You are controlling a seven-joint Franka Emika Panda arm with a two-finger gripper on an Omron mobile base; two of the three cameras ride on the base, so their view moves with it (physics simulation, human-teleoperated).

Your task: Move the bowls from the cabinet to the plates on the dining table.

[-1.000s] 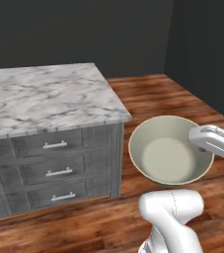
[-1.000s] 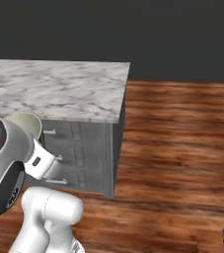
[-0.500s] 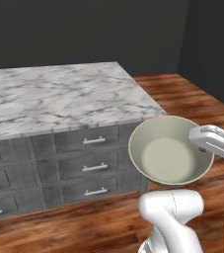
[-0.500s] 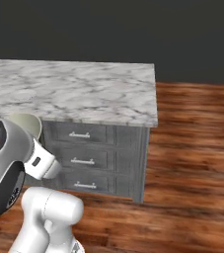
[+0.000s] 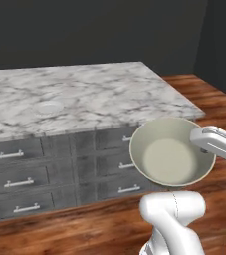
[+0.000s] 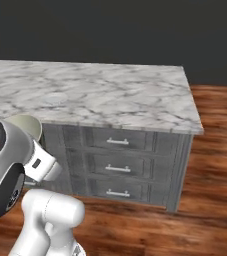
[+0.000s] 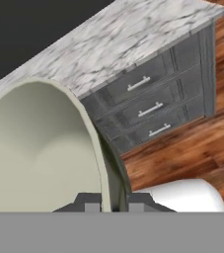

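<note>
Gripper clamped on the bowl's rim, right of centre in the left base view. Dining table has slid further into frame as my base drives; a plate now shows, so delivery looks close.

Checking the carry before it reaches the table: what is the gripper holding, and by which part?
The gripper holds a pale cream-green bowl by its rim, one finger inside the wall and one outside.
</note>
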